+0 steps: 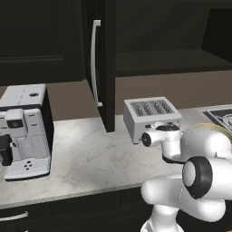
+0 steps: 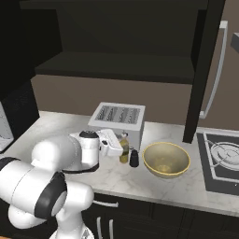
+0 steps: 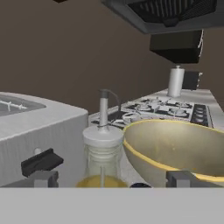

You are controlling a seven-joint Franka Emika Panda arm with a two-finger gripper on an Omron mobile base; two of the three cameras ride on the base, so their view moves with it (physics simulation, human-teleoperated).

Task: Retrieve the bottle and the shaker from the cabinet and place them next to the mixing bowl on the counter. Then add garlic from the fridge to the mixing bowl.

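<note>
Three views of one countertop scene. On the white marble-veined counter (image 2: 196, 189) stand the amber bottle (image 2: 123, 150) and the black shaker (image 2: 134, 158), just beside each other, the shaker between the bottle and the tan-rimmed mixing bowl (image 2: 166, 159); whether shaker and bowl touch cannot be told. Behind the bottle sits a four-slot toaster (image 2: 119, 119); in the left base view the toaster (image 1: 152, 117) is partly covered by the white arm, which also hides bottle, shaker and nearly all of the bowl. The gripper (image 3: 113, 178) has its finger tips (image 3: 43, 178) spread wide on either side of the bottle (image 3: 103, 157), clear of the glass; only the bottle's upper half and pale pump cap are seen there, the base being cut off. The shaker (image 3: 140, 185) shows as a dark sliver at the lower edge; the bowl (image 3: 183, 151) is cropped at right. The wall cabinet (image 2: 121, 51) stands open, its door (image 1: 106, 63) edge-on with a silver bar handle (image 1: 94, 63); its shelf interior is too dark to read. A coffee machine (image 1: 25, 131) stands at left; a stovetop (image 2: 224, 161) is cut off at right; a pale cylindrical container (image 3: 176, 81) beyond the burners is too small to name.
</note>
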